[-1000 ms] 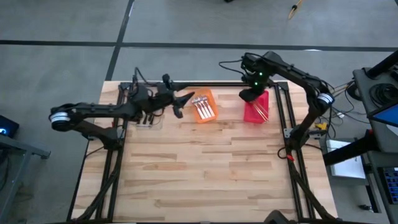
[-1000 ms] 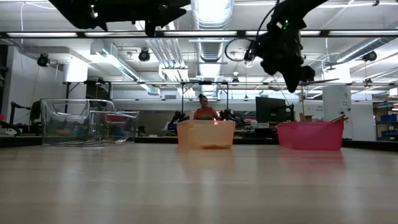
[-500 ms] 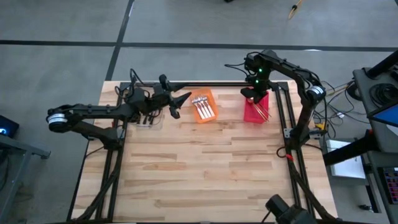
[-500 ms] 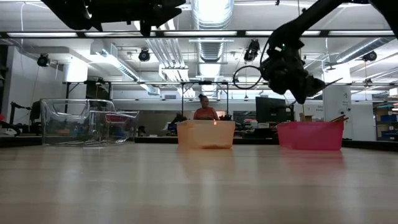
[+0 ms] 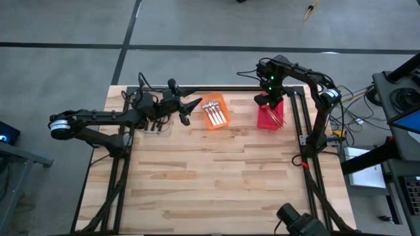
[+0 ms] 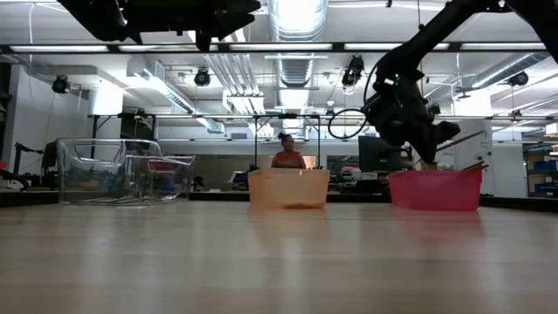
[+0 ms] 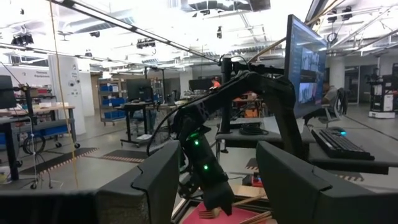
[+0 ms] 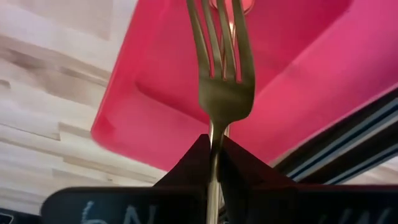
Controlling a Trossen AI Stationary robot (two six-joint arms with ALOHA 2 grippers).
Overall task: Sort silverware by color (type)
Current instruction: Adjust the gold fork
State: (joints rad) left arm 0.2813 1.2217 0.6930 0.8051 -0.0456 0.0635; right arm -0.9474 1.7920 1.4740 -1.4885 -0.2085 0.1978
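My right gripper [image 5: 270, 98] hangs over the red bin [image 5: 270, 118] at the table's far right, shut on a gold fork [image 8: 221, 74]. The fork's tines point out past the fingers over the bin's inside [image 8: 292, 74]. More gold forks [image 5: 279, 118] lie in that bin. Silver forks with white handles [image 5: 214, 113] lie in the orange bin [image 5: 223, 105]. My left gripper [image 7: 217, 180] is open and held high between the clear bin [image 5: 154, 123] and the orange bin, touching nothing. My right gripper pinches the gold fork by its neck, just below the tines [image 8: 214, 132], between its two fingers. The fork runs along the fingers and sticks out beyond them [image 6: 466, 138]. It is lifted clear, just above the rim of the red bin [image 6: 434, 189].
The three bins stand in a row along the far edge: clear [image 6: 113, 170], orange [image 6: 289, 187], red. Dark forks lie in the clear bin. The wooden table top [image 5: 216, 177] stretches toward the near edge. A person [image 6: 285, 153] sits in the room behind.
My right gripper has come down toward the red bin with the gold fork still in its fingers, tipping so that the fork now points out over the bin. My left arm has kept nearly still.
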